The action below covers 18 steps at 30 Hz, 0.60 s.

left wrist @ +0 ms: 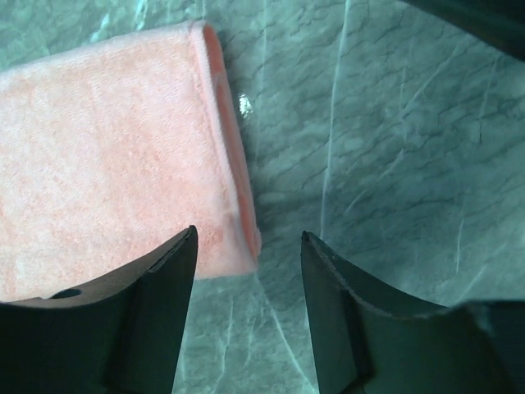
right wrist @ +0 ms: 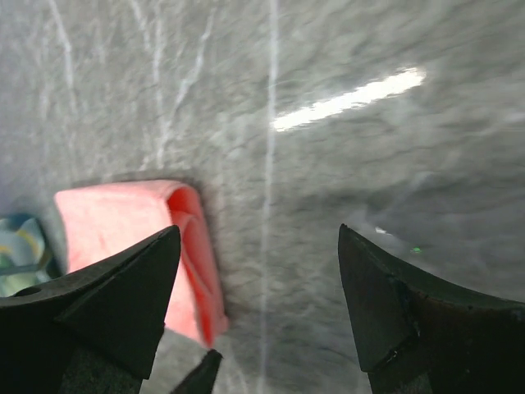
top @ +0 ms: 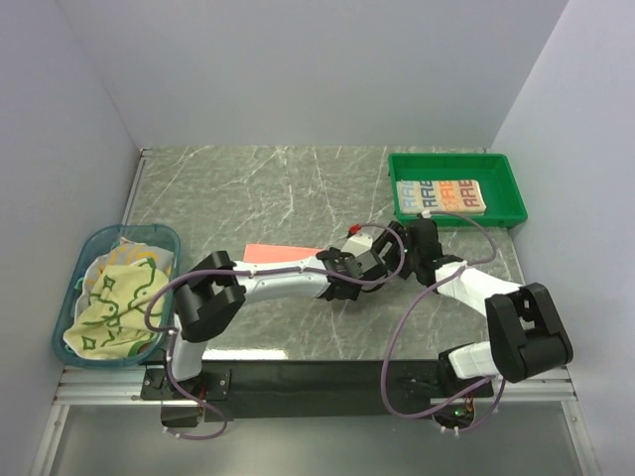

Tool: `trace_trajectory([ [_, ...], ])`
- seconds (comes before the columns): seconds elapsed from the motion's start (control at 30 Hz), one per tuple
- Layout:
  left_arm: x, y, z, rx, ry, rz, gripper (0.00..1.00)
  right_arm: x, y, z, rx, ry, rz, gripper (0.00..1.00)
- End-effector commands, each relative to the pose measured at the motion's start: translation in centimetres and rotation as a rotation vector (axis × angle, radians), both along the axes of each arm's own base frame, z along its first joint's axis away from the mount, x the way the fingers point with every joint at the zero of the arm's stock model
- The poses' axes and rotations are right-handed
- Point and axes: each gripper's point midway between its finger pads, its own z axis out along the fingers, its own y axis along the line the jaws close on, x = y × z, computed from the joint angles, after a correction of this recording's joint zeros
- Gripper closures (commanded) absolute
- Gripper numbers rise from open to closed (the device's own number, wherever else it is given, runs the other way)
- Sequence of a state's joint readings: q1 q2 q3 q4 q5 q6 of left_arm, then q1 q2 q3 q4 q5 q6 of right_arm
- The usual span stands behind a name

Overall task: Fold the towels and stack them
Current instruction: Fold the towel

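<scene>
A folded salmon-pink towel (top: 281, 252) lies flat on the marble table, partly under my left arm. My left gripper (left wrist: 248, 238) is open just above the pink towel's (left wrist: 107, 172) near right corner, with nothing held between its fingers. My right gripper (right wrist: 258, 234) is open over bare table just right of the same pink towel (right wrist: 123, 217), not touching it. A folded cream towel with coloured letters (top: 440, 196) rests in the green tray. Crumpled green and pale yellow frog towels (top: 114, 297) fill the blue basket.
The green plastic tray (top: 508, 193) stands at the back right. The blue basket (top: 69, 297) sits at the left edge of the table. Both arms meet near the table's middle, their wrists close together, with purple cables looping around them.
</scene>
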State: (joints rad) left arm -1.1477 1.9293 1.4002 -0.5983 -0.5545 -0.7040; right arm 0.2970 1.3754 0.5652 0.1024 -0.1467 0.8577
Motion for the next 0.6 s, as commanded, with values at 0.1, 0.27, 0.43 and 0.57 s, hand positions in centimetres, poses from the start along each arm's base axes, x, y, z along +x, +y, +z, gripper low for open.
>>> trace_trajectory([
  [0.1, -0.3, 0.3, -1.2, 0.097, 0.047, 0.020, 0.43, -0.7, -2.3, 0.2, -0.103, -0.021, 0.001, 0.16],
  [0.27, -0.5, 0.9, -1.6, 0.123, 0.090, 0.031, 0.42, -1.2, -2.4, 0.1, -0.094, -0.029, 0.018, 0.16],
  [0.43, -0.5, 1.2, -2.2, 0.133, 0.133, 0.040, 0.43, -1.5, -2.4, 0.0, -0.084, -0.035, 0.023, 0.16],
  [0.57, -0.7, 0.9, -2.6, 0.128, 0.159, 0.033, 0.44, -1.6, -2.5, 0.1, -0.078, -0.044, 0.022, 0.16],
])
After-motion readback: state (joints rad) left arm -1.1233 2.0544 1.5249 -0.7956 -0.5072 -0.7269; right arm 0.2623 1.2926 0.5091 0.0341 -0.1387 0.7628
